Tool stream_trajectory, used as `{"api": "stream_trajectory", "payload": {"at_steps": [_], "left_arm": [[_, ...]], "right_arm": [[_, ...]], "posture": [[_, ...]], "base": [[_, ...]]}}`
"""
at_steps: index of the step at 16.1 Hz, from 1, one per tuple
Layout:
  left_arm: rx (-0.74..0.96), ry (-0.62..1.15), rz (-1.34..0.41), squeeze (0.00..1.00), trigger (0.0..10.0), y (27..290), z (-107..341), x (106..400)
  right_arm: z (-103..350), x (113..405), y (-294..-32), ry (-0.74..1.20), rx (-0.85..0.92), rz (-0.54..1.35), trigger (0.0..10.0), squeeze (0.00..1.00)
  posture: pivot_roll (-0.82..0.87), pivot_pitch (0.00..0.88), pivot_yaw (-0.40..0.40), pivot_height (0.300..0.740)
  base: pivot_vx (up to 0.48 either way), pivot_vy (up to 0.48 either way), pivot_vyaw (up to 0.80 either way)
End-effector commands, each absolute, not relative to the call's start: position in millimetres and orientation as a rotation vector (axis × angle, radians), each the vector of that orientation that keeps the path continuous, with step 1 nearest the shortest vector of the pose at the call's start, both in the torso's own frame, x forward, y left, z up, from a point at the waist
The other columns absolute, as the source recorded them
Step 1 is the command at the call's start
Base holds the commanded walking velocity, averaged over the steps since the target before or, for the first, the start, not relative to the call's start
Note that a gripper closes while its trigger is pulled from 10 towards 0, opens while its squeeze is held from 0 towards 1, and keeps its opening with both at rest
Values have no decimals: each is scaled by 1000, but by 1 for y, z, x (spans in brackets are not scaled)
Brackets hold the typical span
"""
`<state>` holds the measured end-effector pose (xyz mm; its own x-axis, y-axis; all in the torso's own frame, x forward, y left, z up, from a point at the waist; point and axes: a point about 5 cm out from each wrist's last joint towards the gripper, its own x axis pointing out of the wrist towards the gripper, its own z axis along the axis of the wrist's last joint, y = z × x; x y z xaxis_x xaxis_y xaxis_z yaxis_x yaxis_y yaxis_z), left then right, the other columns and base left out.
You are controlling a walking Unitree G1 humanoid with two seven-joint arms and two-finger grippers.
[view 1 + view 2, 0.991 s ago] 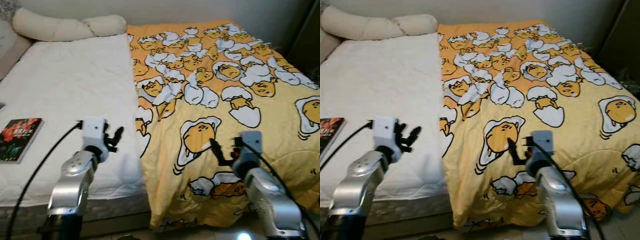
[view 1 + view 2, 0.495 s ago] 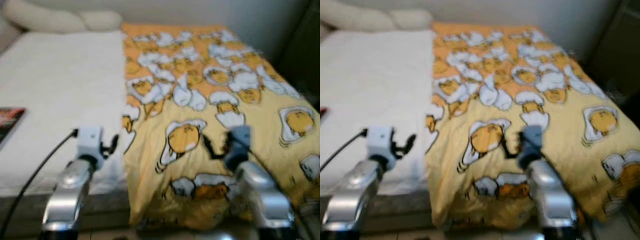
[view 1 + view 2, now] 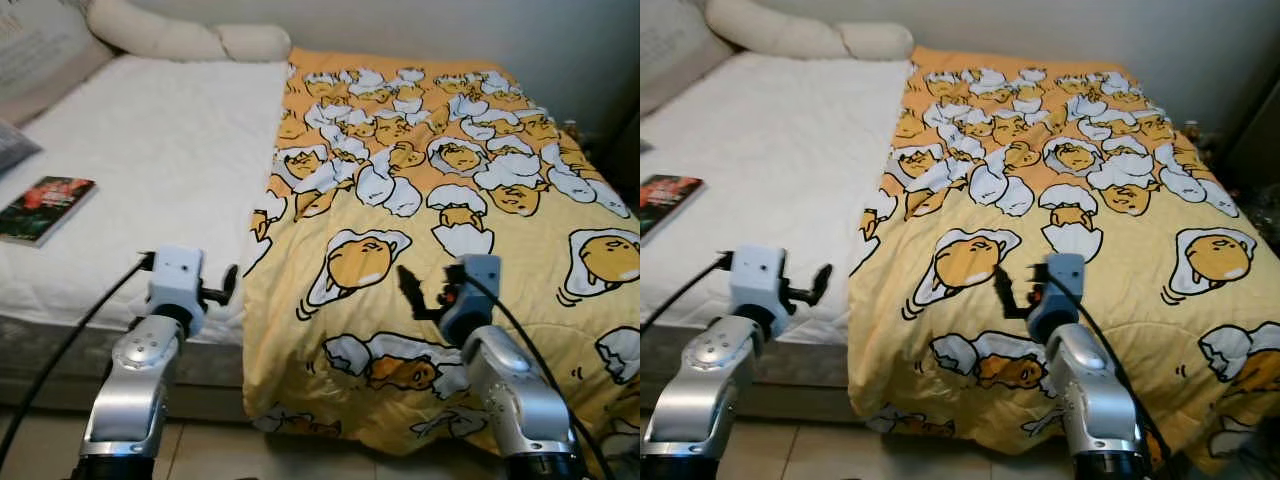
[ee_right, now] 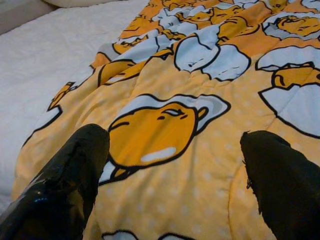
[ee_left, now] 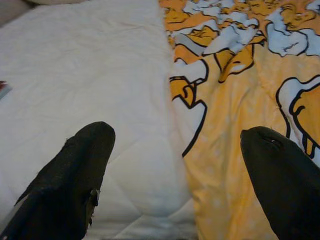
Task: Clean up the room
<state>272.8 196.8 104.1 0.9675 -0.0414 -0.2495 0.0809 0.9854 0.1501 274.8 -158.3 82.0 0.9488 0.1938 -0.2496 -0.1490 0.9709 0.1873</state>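
Note:
A yellow blanket [image 3: 440, 200] printed with cartoon eggs covers the right half of the bed and hangs over its foot edge. The white mattress [image 3: 150, 150] lies bare on the left half, and a dark-covered book [image 3: 45, 208] rests near its left edge. My left gripper [image 3: 228, 282] is raised before the foot edge, at the seam between mattress and blanket, open with nothing between its fingers [image 5: 75, 170]. My right gripper [image 3: 412, 292] hovers over the blanket's lower part, also open and holding nothing, its fingers [image 4: 65, 180] spread wide.
Cream pillows [image 3: 190, 40] lie along the head of the bed, with a grey cushion [image 3: 30, 50] at the far left. Tiled floor [image 3: 200, 450] shows below the foot edge. A dark piece of furniture [image 3: 628, 140] stands at the right.
The whole view has shifted and sharpened: the bed sits farther off and floor shows below, so the camera moved. Both grippers keep their raised, open pose.

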Motion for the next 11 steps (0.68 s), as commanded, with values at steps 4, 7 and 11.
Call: {"api": "stream_trajectory", "payload": {"at_steps": [4, 7, 11], "left_arm": [[198, 237, -75, 0, 10000, 197, 108, 274], [198, 237, -75, 0, 10000, 197, 108, 274], [198, 237, -75, 0, 10000, 197, 108, 274]], "right_arm": [[75, 273, -161, 277, 151, 109, 10000, 0], [75, 273, -161, 277, 151, 109, 10000, 0], [75, 273, -161, 277, 151, 109, 10000, 0]], "posture": [[32, 0, -26, 740], [32, 0, -26, 740], [32, 0, -26, 740]], "base": [[0, 0, 0], [0, 0, 0], [0, 0, 0]]}}
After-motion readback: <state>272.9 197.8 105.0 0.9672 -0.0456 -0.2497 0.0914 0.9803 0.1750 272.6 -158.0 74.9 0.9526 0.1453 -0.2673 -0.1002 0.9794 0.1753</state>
